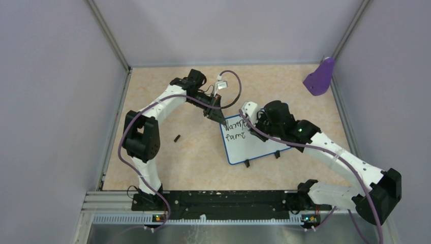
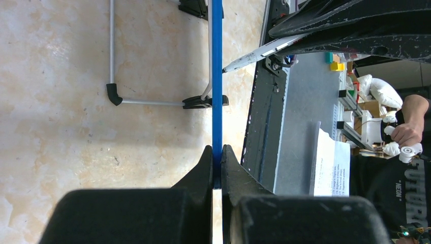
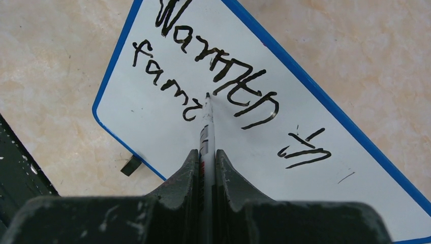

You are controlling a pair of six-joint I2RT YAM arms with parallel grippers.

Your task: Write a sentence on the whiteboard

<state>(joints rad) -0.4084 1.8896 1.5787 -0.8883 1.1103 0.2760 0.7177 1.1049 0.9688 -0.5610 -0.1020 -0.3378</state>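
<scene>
The whiteboard (image 1: 249,147) stands tilted mid-table, blue-rimmed, with two black feet on its near edge. My left gripper (image 1: 215,114) is shut on its far left corner; in the left wrist view the jaws (image 2: 217,152) clamp the blue rim (image 2: 217,76) edge-on. My right gripper (image 3: 207,155) is shut on a slim marker (image 3: 207,127) whose tip touches the board (image 3: 152,122) at the end of the second line. The sentence (image 3: 239,86) reads "Warmth in" with "famz" below it. From above, the right gripper (image 1: 252,122) covers part of the writing (image 1: 235,130).
A purple scoop-shaped object (image 1: 320,79) leans in the back right corner. A small black cap (image 1: 177,138) lies on the table left of the board. Purple walls enclose three sides, and a black rail (image 1: 223,198) runs along the near edge.
</scene>
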